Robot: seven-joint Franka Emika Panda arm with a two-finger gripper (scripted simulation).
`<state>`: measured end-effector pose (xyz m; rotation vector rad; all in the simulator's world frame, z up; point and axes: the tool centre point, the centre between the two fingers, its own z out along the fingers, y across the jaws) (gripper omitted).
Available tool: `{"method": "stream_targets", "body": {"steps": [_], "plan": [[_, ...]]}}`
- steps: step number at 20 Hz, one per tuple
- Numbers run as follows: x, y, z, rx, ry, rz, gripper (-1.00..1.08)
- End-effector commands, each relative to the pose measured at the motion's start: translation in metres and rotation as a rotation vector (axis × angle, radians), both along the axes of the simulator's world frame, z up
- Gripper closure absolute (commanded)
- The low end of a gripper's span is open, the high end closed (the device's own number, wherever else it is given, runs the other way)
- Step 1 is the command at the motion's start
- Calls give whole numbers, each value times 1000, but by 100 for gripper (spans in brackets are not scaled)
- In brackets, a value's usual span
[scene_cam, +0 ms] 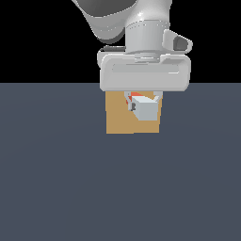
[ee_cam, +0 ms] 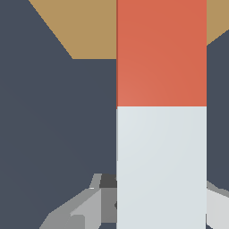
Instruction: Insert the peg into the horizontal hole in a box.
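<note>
The tan box [scene_cam: 120,120] stands on the dark surface, directly behind the hand in the exterior view. My gripper [scene_cam: 142,100] is shut on the peg [scene_cam: 146,110], which is level, its pale end facing the camera and a sliver of orange-red showing behind it toward the box. In the wrist view the peg [ee_cam: 161,112] fills the middle, with grey fingers [ee_cam: 85,208] gripping the pale half. Its orange-red half reaches over the box [ee_cam: 85,27] and leaves the picture. The hole is hidden behind the peg and hand. Whether the peg's tip is inside it I cannot tell.
A flat dark blue-grey surface [scene_cam: 117,188] spreads around the box on all sides. The arm's white wrist housing [scene_cam: 146,70] hangs right over the box's upper edge. Beyond the surface the background is black.
</note>
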<state>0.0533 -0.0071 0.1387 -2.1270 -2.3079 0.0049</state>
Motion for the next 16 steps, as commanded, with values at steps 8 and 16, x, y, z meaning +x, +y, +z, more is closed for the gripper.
{"method": "stream_targets", "body": {"steps": [8,16], "plan": [[-6,76,3,1,-6,2,108],[-5,96,4,1,-6,2,108]]}}
